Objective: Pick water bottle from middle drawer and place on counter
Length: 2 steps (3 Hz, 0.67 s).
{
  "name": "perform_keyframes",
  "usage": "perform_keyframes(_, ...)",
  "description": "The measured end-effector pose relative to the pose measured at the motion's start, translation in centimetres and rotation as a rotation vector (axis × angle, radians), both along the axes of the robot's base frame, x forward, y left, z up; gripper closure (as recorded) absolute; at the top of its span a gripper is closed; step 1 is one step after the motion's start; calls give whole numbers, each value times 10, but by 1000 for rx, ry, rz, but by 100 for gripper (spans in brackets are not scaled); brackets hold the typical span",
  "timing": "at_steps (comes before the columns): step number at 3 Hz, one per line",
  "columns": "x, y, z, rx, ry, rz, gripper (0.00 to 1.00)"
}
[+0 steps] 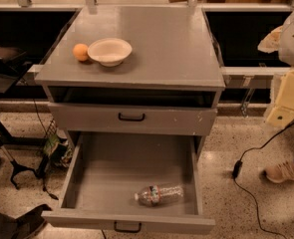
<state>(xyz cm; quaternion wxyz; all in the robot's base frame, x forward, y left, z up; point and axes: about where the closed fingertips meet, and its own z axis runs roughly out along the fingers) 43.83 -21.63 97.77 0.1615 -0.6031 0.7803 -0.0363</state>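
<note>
The water bottle lies on its side on the floor of the open middle drawer, near the drawer's front right, with its cap pointing left. The counter is the flat grey top of the cabinet above. My gripper shows as pale yellow and white parts at the right edge of the camera view. It is to the right of the cabinet, well above and away from the bottle, and it holds nothing that I can see.
A white bowl and an orange sit on the counter's left half. A shallower drawer above the open one is shut. A person's shoe and a black cable are on the floor at right. Dark items lie at left.
</note>
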Motion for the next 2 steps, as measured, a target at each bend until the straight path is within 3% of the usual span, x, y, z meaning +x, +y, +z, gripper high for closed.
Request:
perform_keyframes(1, 0, 0, 0, 0, 0, 0, 0)
perform_keyframes(2, 3, 11, -22, 37, -2, 29, 0)
